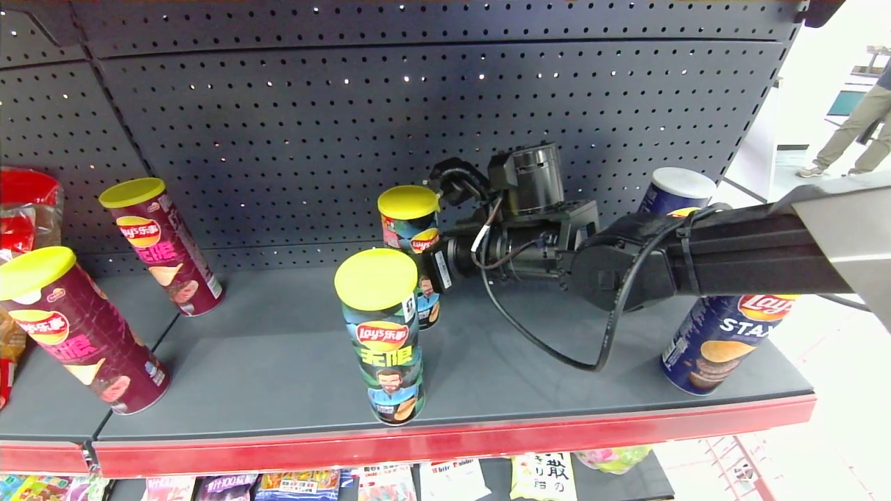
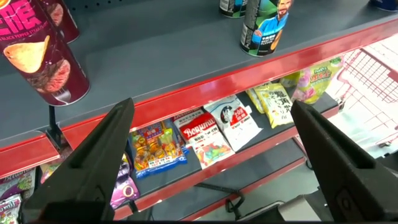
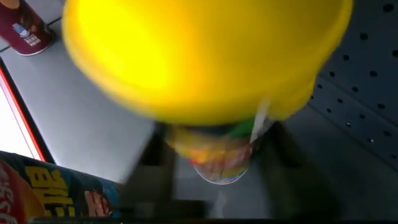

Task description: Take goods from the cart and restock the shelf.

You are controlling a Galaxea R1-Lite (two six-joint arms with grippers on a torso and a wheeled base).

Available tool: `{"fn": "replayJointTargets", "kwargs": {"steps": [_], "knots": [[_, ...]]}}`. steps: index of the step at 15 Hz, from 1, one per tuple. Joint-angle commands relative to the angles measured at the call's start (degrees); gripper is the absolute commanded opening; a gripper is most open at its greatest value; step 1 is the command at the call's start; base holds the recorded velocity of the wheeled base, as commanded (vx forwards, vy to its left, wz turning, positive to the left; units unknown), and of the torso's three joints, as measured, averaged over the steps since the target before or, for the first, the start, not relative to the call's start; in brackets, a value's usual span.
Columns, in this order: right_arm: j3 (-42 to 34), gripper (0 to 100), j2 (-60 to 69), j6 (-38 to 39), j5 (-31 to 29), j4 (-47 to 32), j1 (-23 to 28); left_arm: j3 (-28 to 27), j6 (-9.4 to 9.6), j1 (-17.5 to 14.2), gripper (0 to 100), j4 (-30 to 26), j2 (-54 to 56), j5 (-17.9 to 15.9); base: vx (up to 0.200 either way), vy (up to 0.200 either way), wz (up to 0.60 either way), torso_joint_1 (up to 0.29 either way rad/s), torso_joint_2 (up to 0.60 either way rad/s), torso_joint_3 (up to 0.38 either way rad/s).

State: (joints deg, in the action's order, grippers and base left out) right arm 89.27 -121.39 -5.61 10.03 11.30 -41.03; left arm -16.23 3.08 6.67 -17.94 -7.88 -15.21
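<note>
The right arm was stretched level across the grey metal shelf (image 1: 278, 348), its right gripper (image 1: 430, 270) against the rear green yellow-lidded crisp tube (image 1: 409, 223), which stood upright; its grip could not be judged. The left gripper (image 2: 211, 109) was held spread wide, grasping nothing.

Grey shelf (image 1: 264, 362), 2 maroon cans (image 1: 167, 250), green can (image 1: 386, 348) at front, blue can (image 1: 717, 341)

right arm (image 1: 731, 257): black link, grey shell (image 1: 842, 223) at rear, black cable (image 1: 557, 355) looped underneath, strapped on. silver cylindrical motor (image 1: 536, 170) at wrist. left gripper (image 2: 211, 106): black wedge fingers (image 2: 93, 162).
</note>
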Motion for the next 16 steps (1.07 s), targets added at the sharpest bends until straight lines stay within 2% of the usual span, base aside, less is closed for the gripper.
{"fn": "replayJointTargets", "kwargs": {"steps": [1, 5, 12, 16], "knots": [[-0.1, 100, 0.1, 0.2, 0.0, -0.1, 0.0, 0.1, -0.01, 0.0, 100, 0.0, -0.1, 0.0, 0.000, 0.000, 0.00, 0.000, 0.00, 0.000], [-1.7, 100, 2.1, 1.2, -1.9, -0.2, -0.1, 0.7, 0.08, 0.0, 100, 0.0, 0.0, 0.0, 0.000, 0.000, 0.00, 0.000, 0.00, 0.000], [-16.4, 100, 15.7, 5.6, -5.9, -0.2, 0.5, 1.3, 0.08, 0.1, 100, 0.1, -0.7, -0.5, 0.000, 0.000, 0.00, 0.000, 0.00, 0.000], [-25.7, 100, 23.3, 5.8, -9.1, -0.1, 2.6, 0.5, -0.01, 0.1, 100, 0.5, -3.6, -0.6, 0.000, 0.000, 0.00, 0.000, 0.00, 0.000]]}}
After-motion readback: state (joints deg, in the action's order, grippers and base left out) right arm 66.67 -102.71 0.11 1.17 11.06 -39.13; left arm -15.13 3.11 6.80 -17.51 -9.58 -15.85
